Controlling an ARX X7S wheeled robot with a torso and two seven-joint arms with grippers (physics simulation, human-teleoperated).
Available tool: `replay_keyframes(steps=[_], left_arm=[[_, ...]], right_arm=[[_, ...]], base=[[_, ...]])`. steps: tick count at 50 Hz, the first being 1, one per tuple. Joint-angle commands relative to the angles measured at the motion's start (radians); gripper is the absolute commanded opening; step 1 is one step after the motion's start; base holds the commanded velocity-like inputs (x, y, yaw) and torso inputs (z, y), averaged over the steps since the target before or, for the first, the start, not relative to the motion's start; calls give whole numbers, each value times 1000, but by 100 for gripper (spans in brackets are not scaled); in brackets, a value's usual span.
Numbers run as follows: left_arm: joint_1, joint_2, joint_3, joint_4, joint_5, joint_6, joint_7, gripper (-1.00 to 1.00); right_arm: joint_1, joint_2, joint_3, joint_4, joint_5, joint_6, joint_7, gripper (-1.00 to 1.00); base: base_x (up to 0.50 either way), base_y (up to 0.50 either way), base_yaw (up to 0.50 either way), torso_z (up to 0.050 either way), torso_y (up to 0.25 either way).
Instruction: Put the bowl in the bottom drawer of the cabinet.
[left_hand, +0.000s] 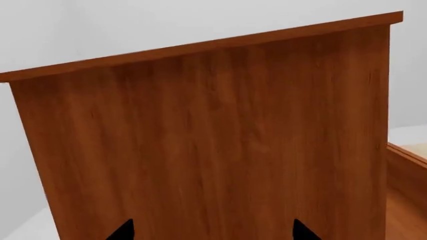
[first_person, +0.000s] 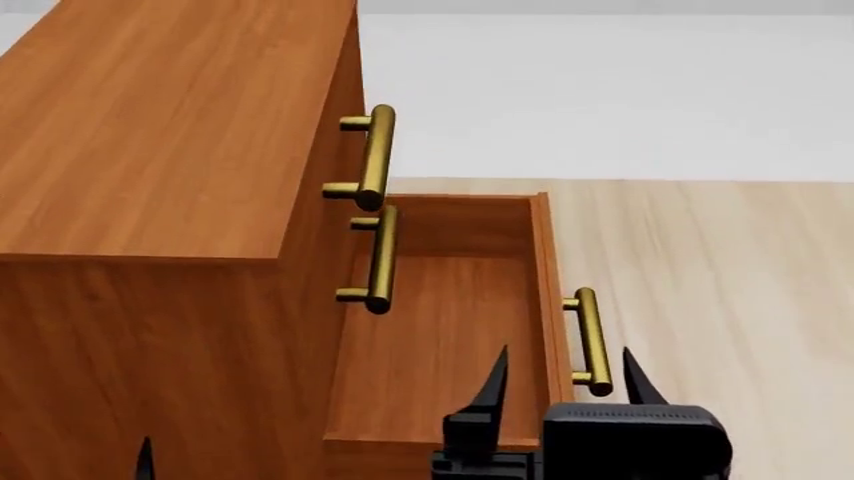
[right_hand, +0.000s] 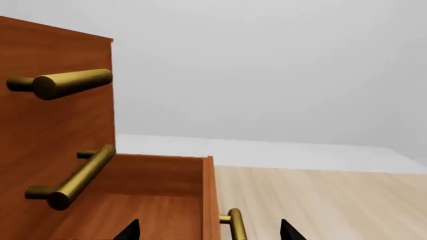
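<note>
Left wrist view: filled by a plain side panel of the cabinet (left_hand: 213, 145), overhanging top board along its upper edge. Two dark fingertips of the left gripper (left_hand: 212, 231) spaced well apart, nothing between them; jaws spread. Panel directly ahead, blocking sight of the drawers. Sliver of pale floor (left_hand: 408, 134) and a low wooden edge past the panel's far corner.

Head view: seen from above the cabinet top. Two brass handles (first_person: 376, 158) on the closed upper drawers. Bottom drawer (first_person: 447, 330) pulled out, interior bare, its own brass handle (first_person: 589, 340) on the front. Right gripper (first_person: 567, 375) over the drawer's near front corner, fingers parted, empty.

Right wrist view: fingertips straddling the drawer front and handle. Bowl not visible in any view.
</note>
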Motion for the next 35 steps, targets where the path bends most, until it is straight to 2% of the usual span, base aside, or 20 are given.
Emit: replay_keyframes(steps=[1,32,35], left_arm=[[9,-7,4,11,6,1,-12,100],[69,-26,-2,92,14,-17,-56,100],[67,-25,4,88,13,-21,-55,100]], right_arm=[[5,5,-8,-4,8,10,1,100],[14,19,-18,5,16,37,23,100],[7,22,-18,-2,15,38,29,100]], base=[[500,0,0,0,0],[500,0,0,0,0],[150,0,0,0,0]])
